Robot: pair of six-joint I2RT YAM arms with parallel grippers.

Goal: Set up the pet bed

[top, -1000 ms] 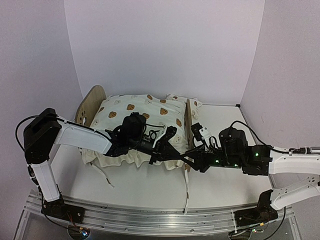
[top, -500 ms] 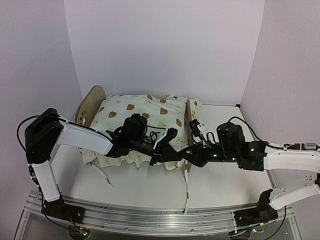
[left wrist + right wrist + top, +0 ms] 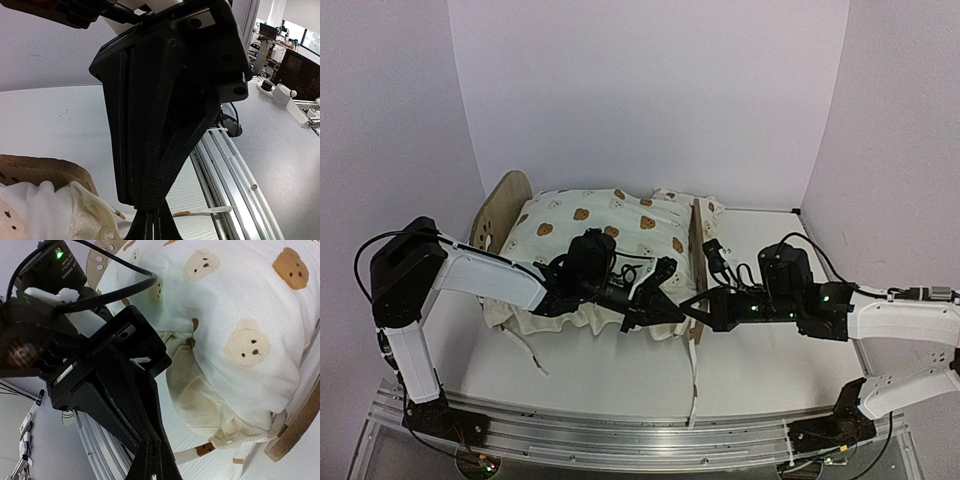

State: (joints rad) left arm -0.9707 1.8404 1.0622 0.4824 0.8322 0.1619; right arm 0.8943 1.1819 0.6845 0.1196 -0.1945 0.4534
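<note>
A robotics lab — white booth walls [image 3: 640, 100], aluminium rail [image 3: 226, 167], monitor [image 3: 301, 71] on a bench [image 3: 285, 150] beyond.

Cream quilted bedding printed with brown bear faces [image 3: 590, 222] lies bunched on the far left of the white worktop [image 3: 770, 365], its ruffled edge drooping on the near side. A small matching bear-print pillow [image 3: 672, 196] sits at its far right corner. A thin cream fabric tie [image 3: 694, 385] trails toward the silver metal rail [image 3: 620, 438] along the near edge.
</note>
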